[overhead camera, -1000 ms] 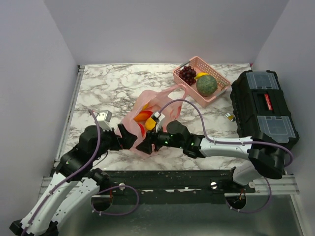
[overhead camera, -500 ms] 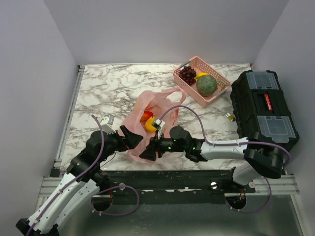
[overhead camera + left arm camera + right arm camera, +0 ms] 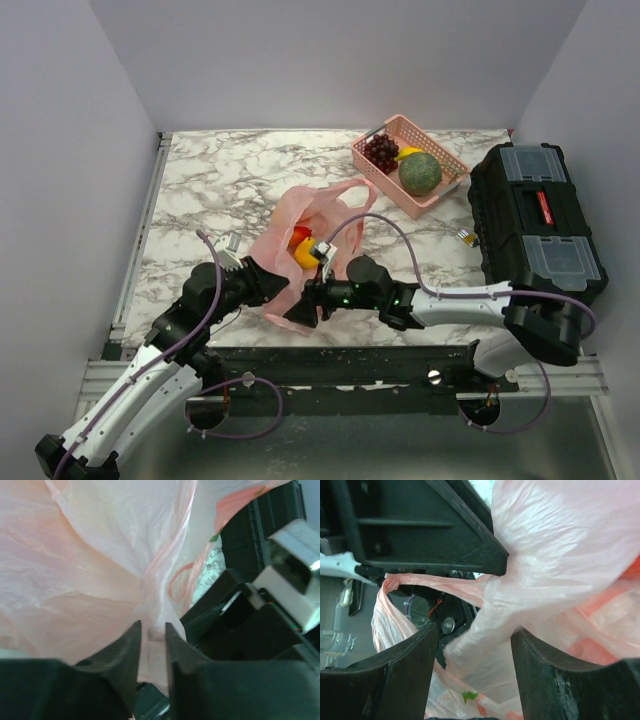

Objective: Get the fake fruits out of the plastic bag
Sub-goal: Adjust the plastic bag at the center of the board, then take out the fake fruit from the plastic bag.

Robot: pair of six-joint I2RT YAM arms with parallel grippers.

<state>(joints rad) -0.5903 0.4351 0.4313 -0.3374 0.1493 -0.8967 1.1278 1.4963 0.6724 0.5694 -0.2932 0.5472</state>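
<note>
The left pincer (image 3: 153, 627) pinches a bag (image 3: 90, 570) fold; the right pincer (image 3: 474, 635) straddles it, jaws apart — grip unclear. Gentle parting should bare the fruits (image 3: 301, 247) beyond.

In the top view the left arm (image 3: 150, 372) fills the lower left. Its lower links have white shells, and its upper joints are black and rounded. A thin purple cable (image 3: 214, 290) runs along it. The right arm (image 3: 462, 299) has one long white link between a big black joint at the lower right and a black wrist, where small green lights (image 3: 345, 291) shine. Its own purple cable makes a wide arc above it. Each wrist carries a small silver camera block (image 3: 321, 250). The left gripper (image 3: 152, 629) and the right gripper (image 3: 475, 632) both have thick matte black fingers (image 3: 555, 685) with flat inner faces.
</note>
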